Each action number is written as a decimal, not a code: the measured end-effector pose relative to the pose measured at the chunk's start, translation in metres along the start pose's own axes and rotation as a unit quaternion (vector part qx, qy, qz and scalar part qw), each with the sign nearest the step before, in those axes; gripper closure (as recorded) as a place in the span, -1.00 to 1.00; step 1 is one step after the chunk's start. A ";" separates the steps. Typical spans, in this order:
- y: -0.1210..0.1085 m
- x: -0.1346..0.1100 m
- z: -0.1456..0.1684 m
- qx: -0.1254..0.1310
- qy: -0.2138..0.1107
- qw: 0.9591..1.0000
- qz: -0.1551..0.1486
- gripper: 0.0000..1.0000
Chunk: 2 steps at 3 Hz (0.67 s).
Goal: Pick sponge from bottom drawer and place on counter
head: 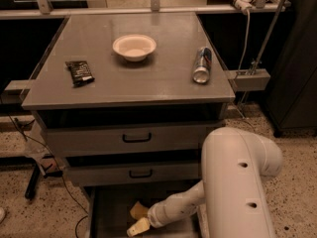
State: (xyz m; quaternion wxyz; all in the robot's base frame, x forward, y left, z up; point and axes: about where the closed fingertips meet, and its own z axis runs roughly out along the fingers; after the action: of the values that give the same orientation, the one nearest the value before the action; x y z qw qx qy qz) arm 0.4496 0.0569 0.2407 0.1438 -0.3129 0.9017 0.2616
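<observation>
The bottom drawer is pulled open under the two shut grey drawers with black handles. The small pale-yellow sponge lies inside it, near the middle. My gripper reaches into the drawer from the right, with its yellowish tip just in front of and below the sponge, very close to it. My white arm fills the lower right and hides the drawer's right side. The grey counter is the cabinet's top.
On the counter stand a white bowl at the back middle, a lying can at the right and a black packet at the left. Cables and a dark stand lie on the floor to the left.
</observation>
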 end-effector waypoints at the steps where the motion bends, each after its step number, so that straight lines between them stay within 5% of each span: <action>1: 0.000 0.001 0.003 0.000 -0.002 1.000 0.001 -1.00; 2: 0.002 0.002 0.015 -0.012 0.002 1.000 -0.014 -1.00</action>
State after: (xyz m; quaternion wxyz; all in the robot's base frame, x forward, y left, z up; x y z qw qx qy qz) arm 0.4483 0.0660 0.2284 0.1417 -0.3281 0.8942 0.2695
